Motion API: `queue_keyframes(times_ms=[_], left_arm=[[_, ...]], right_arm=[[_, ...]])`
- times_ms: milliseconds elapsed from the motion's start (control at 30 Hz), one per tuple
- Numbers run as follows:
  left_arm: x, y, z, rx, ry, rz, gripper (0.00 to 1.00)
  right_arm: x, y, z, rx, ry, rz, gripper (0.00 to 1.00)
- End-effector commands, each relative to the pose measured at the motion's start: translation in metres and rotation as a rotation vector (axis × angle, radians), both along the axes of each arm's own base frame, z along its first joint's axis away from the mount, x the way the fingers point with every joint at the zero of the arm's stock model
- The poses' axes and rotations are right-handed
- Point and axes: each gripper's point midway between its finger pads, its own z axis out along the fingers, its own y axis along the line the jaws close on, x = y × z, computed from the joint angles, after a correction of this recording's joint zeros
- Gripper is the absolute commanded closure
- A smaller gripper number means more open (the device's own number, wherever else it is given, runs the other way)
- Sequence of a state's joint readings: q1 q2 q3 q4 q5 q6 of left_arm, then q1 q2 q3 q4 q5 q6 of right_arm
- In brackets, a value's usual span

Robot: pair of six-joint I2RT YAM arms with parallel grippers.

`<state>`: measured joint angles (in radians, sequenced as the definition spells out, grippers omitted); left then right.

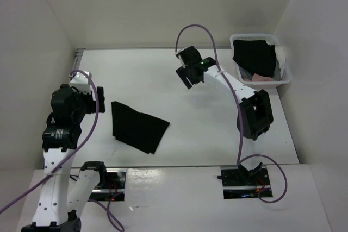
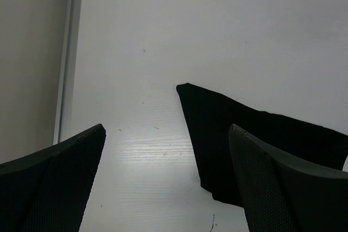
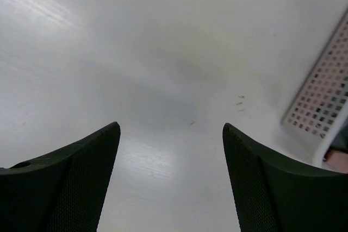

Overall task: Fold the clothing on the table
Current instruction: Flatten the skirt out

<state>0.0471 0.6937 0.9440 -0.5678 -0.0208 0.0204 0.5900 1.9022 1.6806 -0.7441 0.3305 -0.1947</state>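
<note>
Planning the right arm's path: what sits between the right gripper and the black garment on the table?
Nothing. In the top view, only bare white table lies between the right gripper and the black garment.

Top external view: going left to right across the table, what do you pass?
left arm → clothing → right gripper → white basket

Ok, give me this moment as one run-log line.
left end effector: open, empty, near clothing | right end effector: open, empty, over table by basket | clothing: on table, unheld
</note>
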Motion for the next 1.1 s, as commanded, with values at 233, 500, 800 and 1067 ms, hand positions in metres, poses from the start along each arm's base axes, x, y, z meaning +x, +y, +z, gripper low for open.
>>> queue_keyframes(times_ms=[233, 500, 800, 1067], left_arm=[[0.007, 0.007, 0.003, -0.011, -0.023, 0.057, 0.0], [0.017, 0.031, -0.019, 0.006, 0.063, 0.208, 0.0], [0.042, 0.059, -0.073, -0.01, 0.326, 0.354, 0.0], [0.047, 0.066, -0.076, -0.056, 0.334, 0.366, 0.0]], right_arm=[[-0.055, 0.081, 0.053, 0.245, -0.016, 0.307, 0.18], [-0.129, 0.125, -0.008, 0.06, 0.073, 0.566, 0.18], [-0.203, 0.149, -0.027, -0.058, 0.002, 0.748, 0.17], [-0.246, 0.164, -0.03, -0.109, -0.108, 0.86, 0.17]])
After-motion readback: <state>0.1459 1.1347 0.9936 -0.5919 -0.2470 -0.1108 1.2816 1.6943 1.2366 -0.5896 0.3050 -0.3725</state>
